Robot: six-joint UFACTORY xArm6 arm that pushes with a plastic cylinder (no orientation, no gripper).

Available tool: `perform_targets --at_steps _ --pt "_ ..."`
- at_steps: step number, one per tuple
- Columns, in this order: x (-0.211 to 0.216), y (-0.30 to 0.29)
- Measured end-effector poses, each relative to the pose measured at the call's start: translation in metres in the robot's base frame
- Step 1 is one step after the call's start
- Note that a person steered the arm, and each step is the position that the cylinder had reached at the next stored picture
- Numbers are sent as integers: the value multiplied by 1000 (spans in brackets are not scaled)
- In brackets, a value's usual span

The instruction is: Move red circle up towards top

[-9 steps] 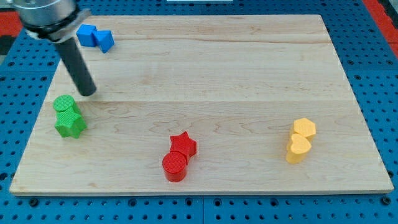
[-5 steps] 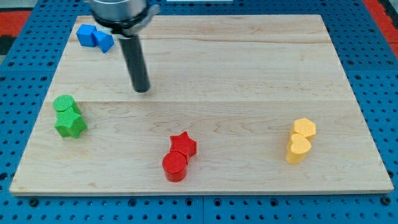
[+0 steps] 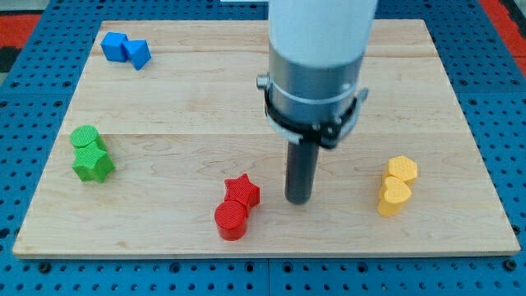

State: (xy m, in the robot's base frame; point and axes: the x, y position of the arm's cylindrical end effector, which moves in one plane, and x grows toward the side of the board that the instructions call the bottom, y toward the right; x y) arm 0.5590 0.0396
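Observation:
The red circle (image 3: 232, 220) lies near the view's bottom, left of centre, touching the red star (image 3: 243, 191) just above and to its right. My tip (image 3: 298, 200) rests on the wooden board (image 3: 263, 90) to the right of the red star and up-right of the red circle, with a small gap to both. The arm's white and grey body rises above it toward the view's top.
Two blue blocks (image 3: 126, 49) sit at the top left. A green circle (image 3: 85, 137) and green star (image 3: 93, 164) touch at the left edge. Two yellow blocks (image 3: 397, 184) touch at the right. The board's bottom edge is close below the red circle.
My tip has swept from the upper left of the board, by the green blocks, rightward and down to beside the red star. No block has moved.

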Motion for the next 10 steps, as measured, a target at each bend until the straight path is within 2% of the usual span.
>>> perform_targets --at_steps 1,2,3,6,10 --pt "39 -16" --pt "59 -46" --pt "54 -77" --pt "-16 -115" --pt "-127 -120"
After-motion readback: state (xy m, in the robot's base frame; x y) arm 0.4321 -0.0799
